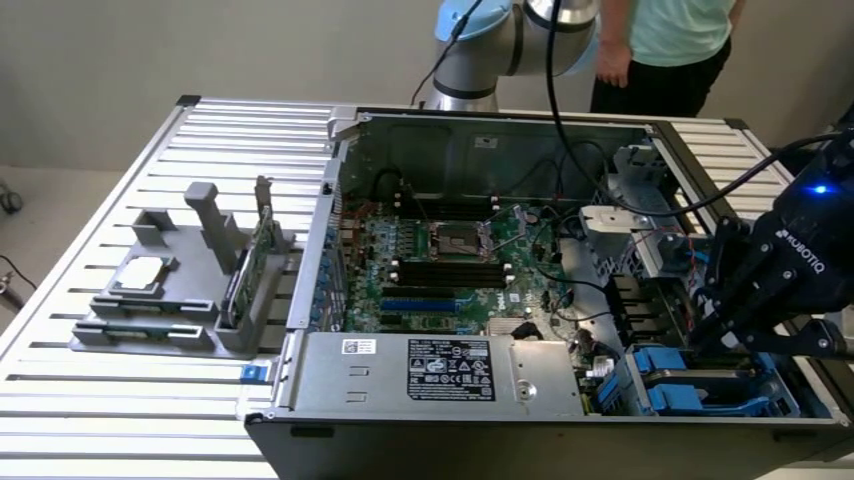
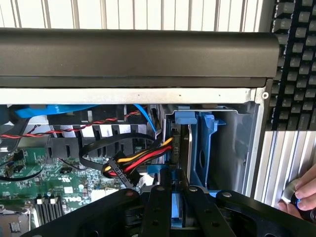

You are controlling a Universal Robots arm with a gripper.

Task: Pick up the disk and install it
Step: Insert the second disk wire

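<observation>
My fingers (image 2: pixel 171 197) at the drive bay of the open computer case (image 1: pixel 441 130).

My fingers are drawn in close around the disk (image 2: pixel 183 163), which stands on edge in the drive bay in the case's corner at the exterior view's right, blue rails (image 2: pixel 205 143) beside it. A bundle of red, yellow and black wires (image 2: pixel 143 158) runs to the disk's end. In the exterior view my black gripper body (image 1: pixel 787 270) hangs over that corner, above more blue drive carriers (image 1: pixel 681 375). The motherboard (image 1: pixel 441 270) lies mid-case, the power supply (image 1: pixel 441 370) along the near wall. On the slatted tabletop (image 1: pixel 80 390), a grey fixture (image 1: pixel 174 300) holds a small square chip (image 1: pixel 142 272) and a green card (image 1: pixel 254 265). A person (image 1: pixel 667 40) stands behind; a hand (image 2: pixel 303 192) rests on the tabletop.
</observation>
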